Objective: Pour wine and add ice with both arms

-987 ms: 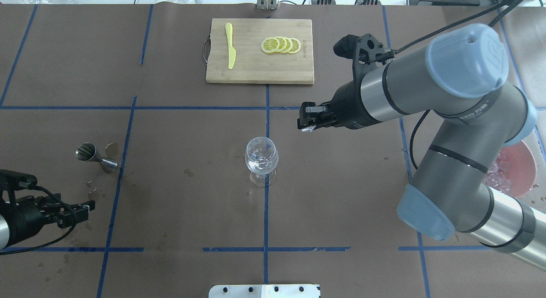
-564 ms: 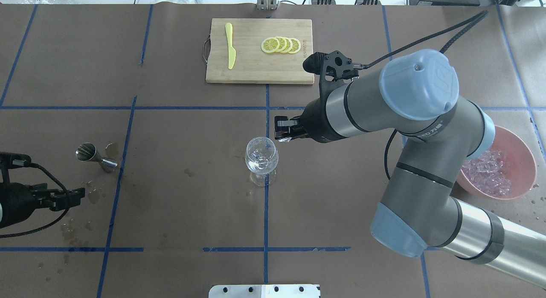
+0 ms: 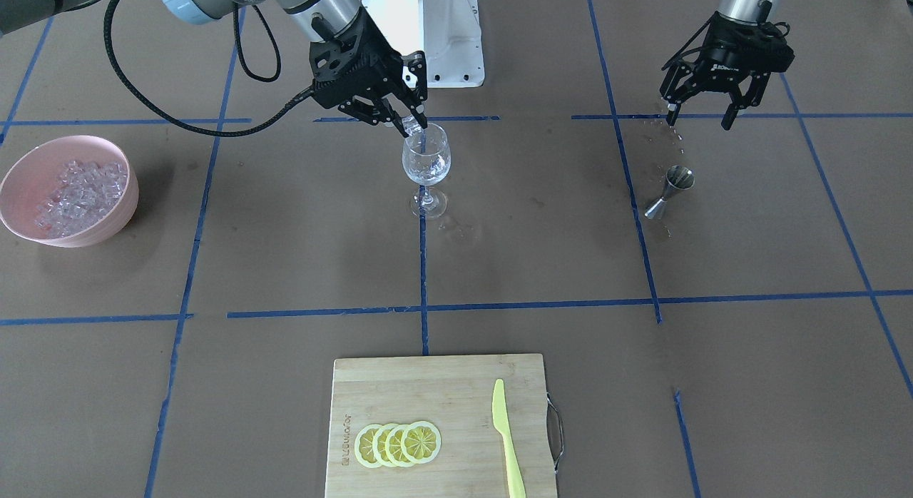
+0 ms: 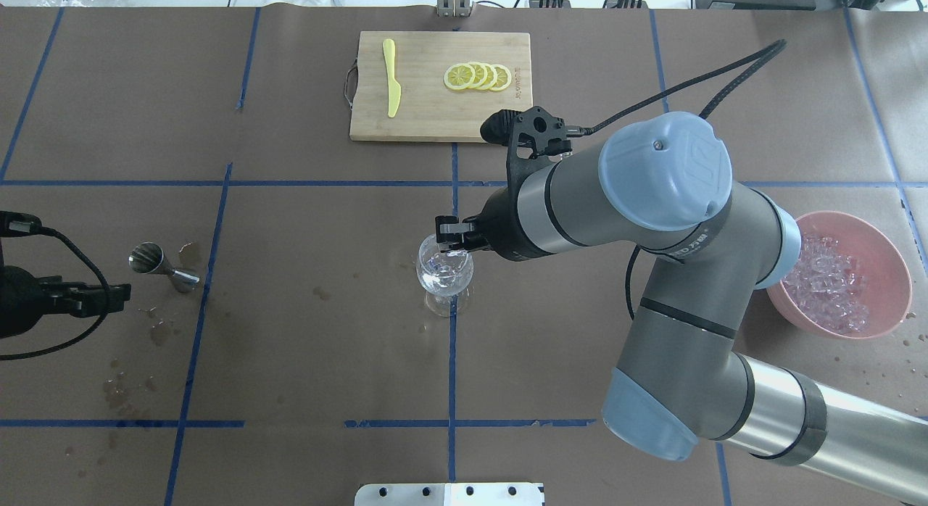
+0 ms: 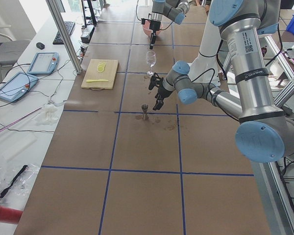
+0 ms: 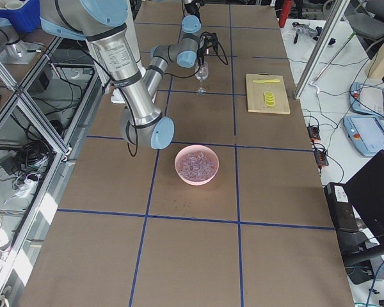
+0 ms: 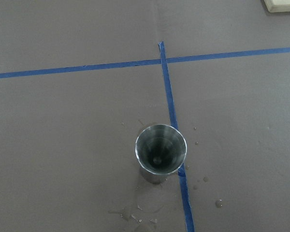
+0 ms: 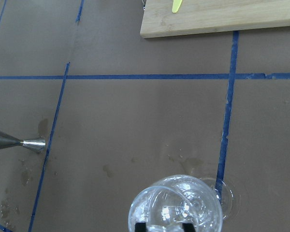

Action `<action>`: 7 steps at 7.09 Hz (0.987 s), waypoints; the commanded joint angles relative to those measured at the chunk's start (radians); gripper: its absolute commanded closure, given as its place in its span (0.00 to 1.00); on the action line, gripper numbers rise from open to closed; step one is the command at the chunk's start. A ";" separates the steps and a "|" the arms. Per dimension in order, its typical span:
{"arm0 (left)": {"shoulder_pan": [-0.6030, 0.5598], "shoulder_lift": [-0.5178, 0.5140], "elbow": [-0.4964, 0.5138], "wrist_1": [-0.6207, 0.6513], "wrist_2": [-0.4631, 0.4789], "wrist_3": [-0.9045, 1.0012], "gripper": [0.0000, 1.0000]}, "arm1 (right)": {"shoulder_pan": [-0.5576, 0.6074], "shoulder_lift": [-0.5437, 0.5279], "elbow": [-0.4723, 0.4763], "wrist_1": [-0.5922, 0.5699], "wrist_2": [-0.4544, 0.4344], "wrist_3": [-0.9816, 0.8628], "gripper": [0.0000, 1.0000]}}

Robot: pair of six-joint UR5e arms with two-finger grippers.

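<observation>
1. R gripper (image 4: 450, 245) has swung across in the last sec. It's now right over the wine glass (image 4: 444, 274) rim, pinching one ice cube (image 3: 413, 127).
2. Wine (image 3: 426, 174) sits in the glass directly below the tips; ice heap (image 4: 828, 283) is well behind the wrist.
3. L gripper (image 3: 700, 115) has backed off, jaws spread, empty; jigger (image 3: 667, 192) just ahead.
4. So: pour looks done, cube drop next.
</observation>
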 commanded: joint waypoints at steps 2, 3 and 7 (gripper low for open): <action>-0.064 0.001 -0.002 0.002 -0.028 0.078 0.00 | -0.006 0.030 -0.010 -0.005 -0.001 0.001 0.98; -0.087 -0.001 0.003 0.003 -0.049 0.101 0.00 | -0.006 0.033 -0.019 -0.004 -0.004 0.001 0.44; -0.216 -0.101 -0.003 0.185 -0.084 0.251 0.00 | -0.005 0.040 0.003 -0.060 -0.021 -0.001 0.00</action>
